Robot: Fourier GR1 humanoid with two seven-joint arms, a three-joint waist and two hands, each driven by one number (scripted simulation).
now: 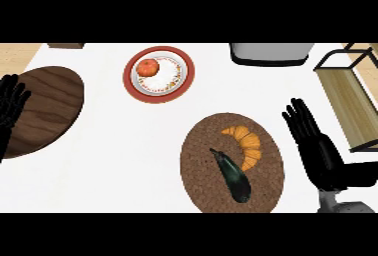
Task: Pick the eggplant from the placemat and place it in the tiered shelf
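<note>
We see only part of the tiered shelf [353, 100], just beyond the right hand [319, 150]: the view's right edge cuts its frame and wooden board. Farther ahead of that hand, the upper edge crops a grey container [270, 53]. By the left hand [10, 107], the wooden board [44, 110] runs off the left edge.

Eggplant [232, 177] dark green-black – placemat [201, 165] brown, speckled; croissant [248, 144] orange; plate [159, 74] red-rimmed, white.
</note>
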